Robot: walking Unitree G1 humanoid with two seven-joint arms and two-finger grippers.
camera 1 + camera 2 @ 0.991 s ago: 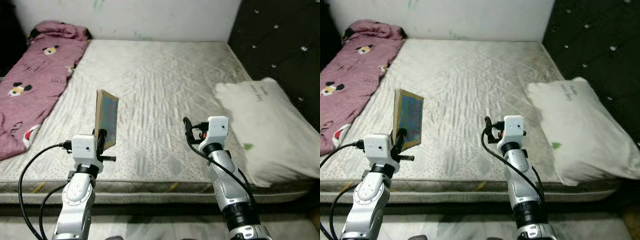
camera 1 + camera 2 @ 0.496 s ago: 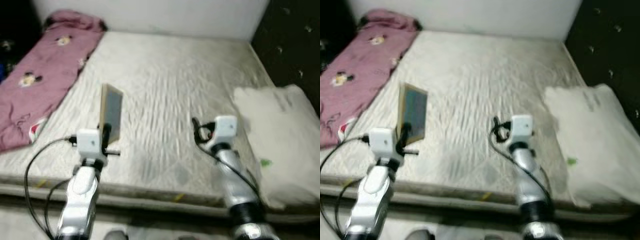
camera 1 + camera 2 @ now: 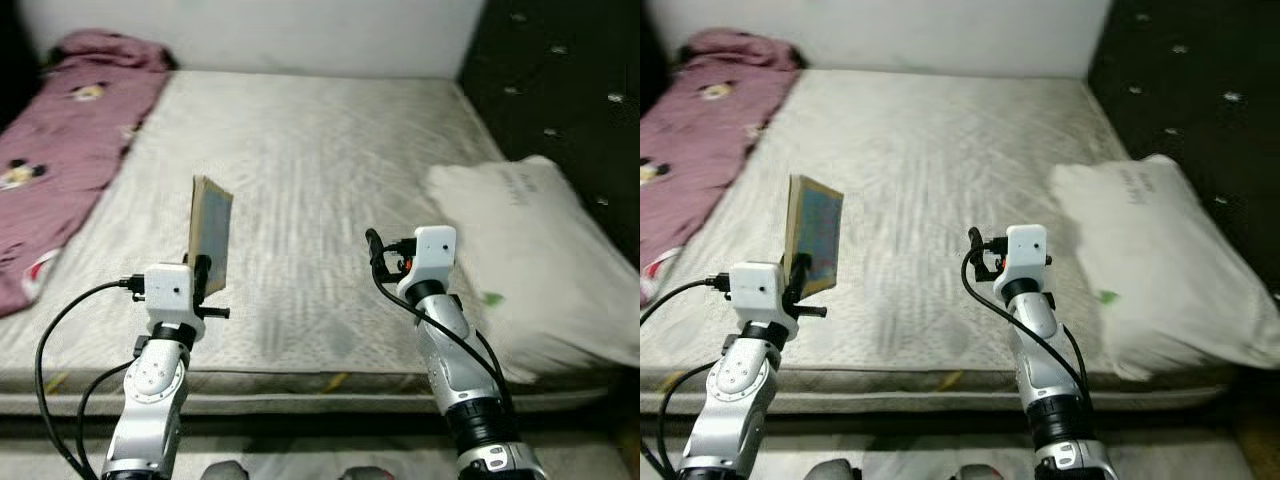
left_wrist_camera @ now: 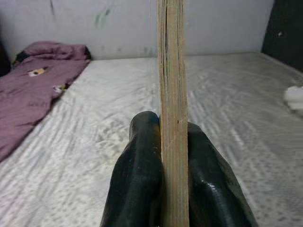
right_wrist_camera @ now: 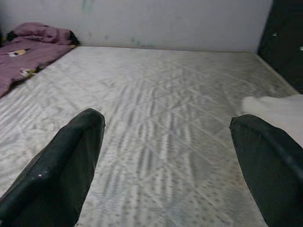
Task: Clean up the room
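Mattress (image 3: 330,170): bare, quilted, takes up most of the frame, its near edge just ahead of both arms; probably the working surface for the tidy-up. Blanket (image 3: 60,150): pink, cartoon-printed, lying in a long heap along the mattress's left side up to the far wall, unfolded and likely still to be dealt with. Pillow (image 3: 530,260): white, at the right side against the dark padded headboard (image 3: 560,90), slightly overhanging the near edge. Book (image 3: 211,247): thin, held upright and edge-on above the near left part of the mattress, clear of the surface, apparently lifted for carrying elsewhere. Left gripper (image 4: 173,165): closed on the book's lower edge, one finger pressed to each cover, so the book stands vertical. Right gripper (image 5: 165,156): fingers spread wide, holding nothing, hovering over the near middle of the mattress, pillow beside it; seemingly free for the next item.
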